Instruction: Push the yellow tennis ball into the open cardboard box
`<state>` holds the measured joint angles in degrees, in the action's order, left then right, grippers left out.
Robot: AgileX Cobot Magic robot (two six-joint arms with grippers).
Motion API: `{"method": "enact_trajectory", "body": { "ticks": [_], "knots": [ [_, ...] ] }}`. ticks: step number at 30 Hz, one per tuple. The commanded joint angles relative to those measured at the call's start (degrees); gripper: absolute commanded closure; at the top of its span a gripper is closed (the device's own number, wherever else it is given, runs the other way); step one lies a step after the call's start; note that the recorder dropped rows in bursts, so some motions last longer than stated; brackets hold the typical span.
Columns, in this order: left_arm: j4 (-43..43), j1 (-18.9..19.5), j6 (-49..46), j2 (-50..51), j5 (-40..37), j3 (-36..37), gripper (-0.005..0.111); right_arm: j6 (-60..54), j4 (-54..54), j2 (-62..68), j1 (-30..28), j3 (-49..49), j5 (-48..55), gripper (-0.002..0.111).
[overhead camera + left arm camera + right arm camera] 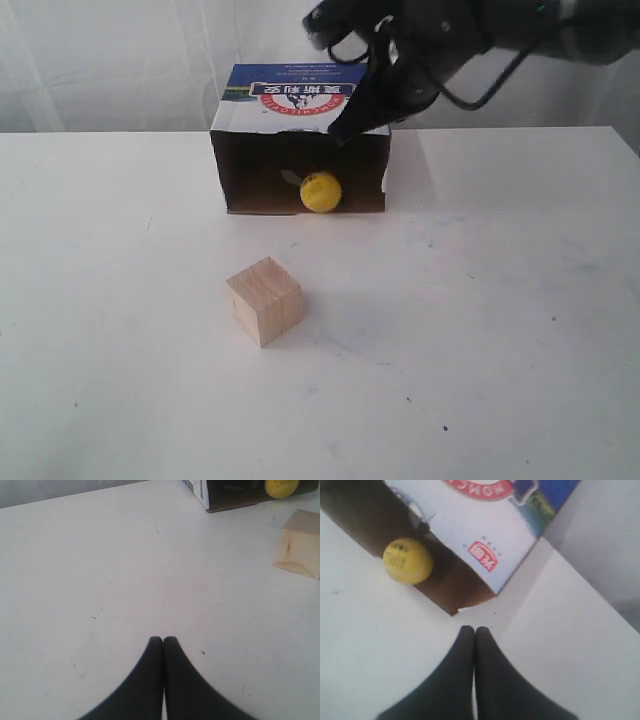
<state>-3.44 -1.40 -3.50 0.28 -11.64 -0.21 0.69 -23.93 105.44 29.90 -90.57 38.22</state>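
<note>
The yellow tennis ball (320, 191) sits in the mouth of the open cardboard box (255, 165), at the front edge of its dark interior. The right wrist view shows the ball (407, 560) just inside the box's (470, 525) opening. My right gripper (340, 132) hangs shut above the box's front right corner, with nothing between its fingers; seen from the wrist, my right gripper (474, 630) has its tips together over the table beside that corner. My left gripper (163, 640) is shut and empty over bare table; ball (281, 487) and box (220, 495) lie far ahead of it.
A pale wooden cube (264, 300) stands on the white table (480, 330) in front of the box; it is also in the left wrist view as the cube (298, 550). White curtains hang behind the table. The left arm does not show in the exterior view.
</note>
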Motion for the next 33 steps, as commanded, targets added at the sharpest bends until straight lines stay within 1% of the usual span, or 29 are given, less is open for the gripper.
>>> {"method": "enact_trajectory", "body": {
  "ticks": [1,2,5,6,7,8,11,14,17,21,27,33],
  "knots": [
    [-0.18,0.16,0.52,-0.28,0.16,0.21,0.107,2.50,-0.01,-7.99,1.00,9.47,2.92,0.108],
    [-0.18,0.16,0.52,-0.28,0.16,0.21,0.107,2.61,0.44,-9.08,1.41,11.19,2.81,0.108],
    [-0.14,0.16,0.52,-0.28,0.16,0.21,0.107,6.52,1.23,-16.18,2.74,21.90,-1.47,0.108],
    [-0.14,0.16,0.52,-0.28,0.16,0.21,0.107,9.18,1.75,-20.09,2.74,27.35,-5.05,0.108],
    [-0.14,0.16,0.52,-0.28,0.16,0.21,0.107,10.15,2.18,-22.54,2.74,30.48,-7.12,0.108],
    [-0.14,0.16,0.52,-0.28,0.16,0.21,0.107,11.78,3.68,-27.08,2.74,36.30,-10.81,0.108],
    [-0.14,0.16,0.52,-0.28,0.16,0.21,0.107,13.65,7.02,-38.25,2.74,46.26,-17.35,0.108],
    [-0.14,0.16,0.52,-0.28,0.16,0.21,0.107,13.65,9.70,-44.44,2.74,50.33,-17.50,0.108],
    [-0.14,0.16,0.52,-0.28,0.16,0.21,0.107,13.65,10.81,-49.09,2.74,54.18,-23.10,0.108],
    [-0.14,0.16,0.52,-0.28,0.16,0.21,0.107,13.65,11.54,-50.56,2.74,57.59,-26.29,0.108],
    [-0.14,0.16,0.52,-0.28,0.16,0.21,0.107,13.65,12.09,-51.47,2.74,63.05,-37.58,0.108],
    [-0.14,0.16,0.52,-0.28,0.16,0.21,0.107,13.65,12.09,-55.47,2.74,66.37,-37.41,0.108]
  ]
}}
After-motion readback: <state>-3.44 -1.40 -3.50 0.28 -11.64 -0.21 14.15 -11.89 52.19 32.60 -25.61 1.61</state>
